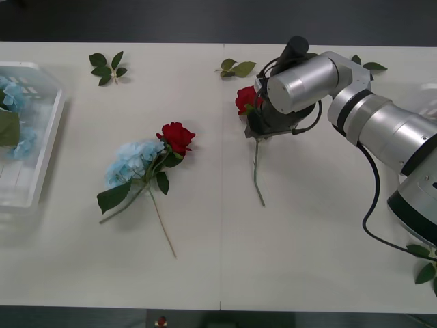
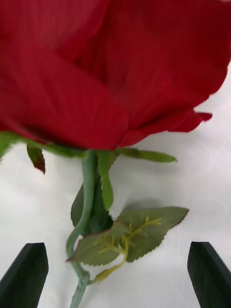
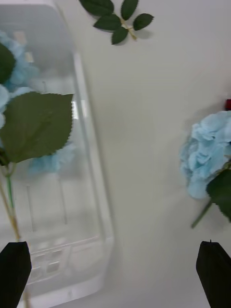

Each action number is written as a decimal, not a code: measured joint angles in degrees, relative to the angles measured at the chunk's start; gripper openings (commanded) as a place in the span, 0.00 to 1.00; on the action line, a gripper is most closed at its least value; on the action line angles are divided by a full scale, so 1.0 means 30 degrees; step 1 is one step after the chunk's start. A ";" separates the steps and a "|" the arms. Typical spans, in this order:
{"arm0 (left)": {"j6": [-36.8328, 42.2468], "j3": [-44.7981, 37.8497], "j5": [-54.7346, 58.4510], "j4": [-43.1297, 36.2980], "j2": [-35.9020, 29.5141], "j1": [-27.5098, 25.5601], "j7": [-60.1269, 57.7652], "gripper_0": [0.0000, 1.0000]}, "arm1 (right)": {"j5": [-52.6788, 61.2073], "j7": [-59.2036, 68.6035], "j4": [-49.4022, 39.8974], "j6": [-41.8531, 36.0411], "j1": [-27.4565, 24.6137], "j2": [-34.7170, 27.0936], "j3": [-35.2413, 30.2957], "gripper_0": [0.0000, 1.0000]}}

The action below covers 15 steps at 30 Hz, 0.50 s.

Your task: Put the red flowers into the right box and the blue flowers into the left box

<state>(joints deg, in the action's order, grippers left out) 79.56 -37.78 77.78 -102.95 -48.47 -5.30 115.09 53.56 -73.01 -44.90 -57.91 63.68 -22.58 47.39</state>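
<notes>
One red flower [image 1: 246, 98] lies mid-table with its stem [image 1: 258, 174] pointing toward the near edge. My right gripper [image 1: 254, 126] hangs low over it, just below the bloom. In the right wrist view the bloom [image 2: 106, 72] looms large, and the right gripper [image 2: 118, 245] is open with the stem [image 2: 86, 192] between its black fingers. Another red flower [image 1: 177, 137] lies against a blue flower [image 1: 133, 160] left of centre. The left box [image 1: 51, 137] holds blue flowers [image 1: 13, 96]. My left gripper [image 3: 115, 245] hovers open beside the left box's rim [image 3: 94, 159]. The right box is only partly in view.
Loose green leaf sprigs lie at the far edge [image 1: 108, 68], [image 1: 235, 67], [image 1: 369, 65] and by the near right [image 1: 423, 263]. A large leaf [image 3: 36, 125] stands over the left box. Bare white table stretches along the near side.
</notes>
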 measured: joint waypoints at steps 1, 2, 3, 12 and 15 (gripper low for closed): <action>0.0069 0.0413 -0.0086 -0.0490 0.0000 0.0109 -0.1133 1.00 | 0.0012 0.0000 0.0025 0.0197 0.0000 0.0001 0.0265 0.79; 0.0082 0.0889 -0.0278 -0.1036 0.0000 0.0230 -0.2481 1.00 | 0.0021 0.0000 0.0024 0.0256 0.0001 0.0005 0.0560 0.75; 0.0082 0.1388 -0.0469 -0.1538 0.0000 0.0359 -0.3637 1.00 | 0.0024 0.0000 0.0024 0.0237 0.0001 0.0005 0.0818 0.74; 0.0080 0.7296 -0.3732 -0.5273 0.0004 0.1940 -1.2058 1.00 | 0.0090 -0.0002 0.0026 0.0178 0.0001 0.0077 0.0957 0.23; 0.0079 0.9024 -0.5236 -0.6214 0.0191 0.2283 -1.5958 1.00 | 0.0189 -0.0002 0.0036 0.0179 0.0001 0.0094 0.0773 0.01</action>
<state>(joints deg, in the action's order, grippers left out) 79.80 -10.71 62.08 -121.60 -47.89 1.55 67.21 54.13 -73.01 -44.79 -57.37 63.68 -22.30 49.71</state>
